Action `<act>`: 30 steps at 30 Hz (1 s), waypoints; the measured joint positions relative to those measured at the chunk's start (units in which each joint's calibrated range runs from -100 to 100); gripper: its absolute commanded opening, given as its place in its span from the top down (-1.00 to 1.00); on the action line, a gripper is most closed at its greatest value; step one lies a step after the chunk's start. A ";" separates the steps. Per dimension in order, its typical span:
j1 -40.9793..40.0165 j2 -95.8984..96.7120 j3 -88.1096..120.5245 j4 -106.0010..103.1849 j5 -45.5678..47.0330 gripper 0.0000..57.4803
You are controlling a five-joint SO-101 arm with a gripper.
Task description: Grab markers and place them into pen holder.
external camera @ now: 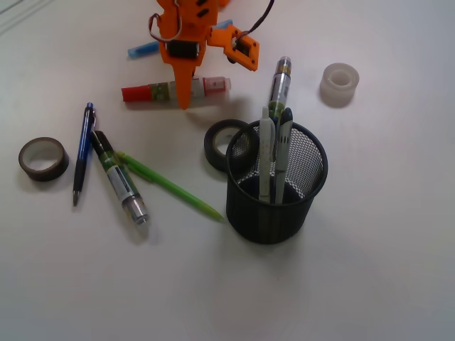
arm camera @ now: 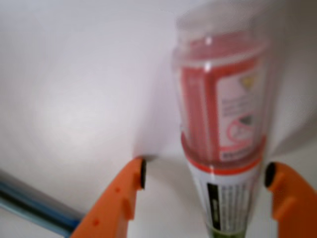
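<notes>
Dark tape roll noted far left on white table. Next along: blue pen, black marker lying flat with clear cap toward camera, slim green pencil crossing beside it. Red marker found lying flat at upper centre, directly beneath orange gripper. Per wrist view: gripper spread wide, straddling red marker; right fingertip near the barrel, left fingertip apart with bare table between; nothing held. Further right: second dark tape roll just behind black mesh pen holder, already loaded with slim pens standing upright; one marker lying on table behind it. Clear tape roll at far right.

Judged step: grasp of red marker, not yet closed. Next move judged to require closing on the barrel, lifting, carrying right to holder, tipping upright over rim.
</notes>
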 measured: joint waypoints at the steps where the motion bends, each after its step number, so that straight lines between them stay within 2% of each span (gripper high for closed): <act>1: 0.00 0.17 0.00 -0.17 -0.15 0.77; 3: 0.00 0.17 -0.09 -0.26 -0.10 0.99; 18: -2.07 -0.61 -4.58 3.28 -1.22 0.98; 26: -6.59 -15.59 -23.00 14.00 -9.96 0.98; 30: -6.22 -22.74 -29.65 13.05 -18.41 0.99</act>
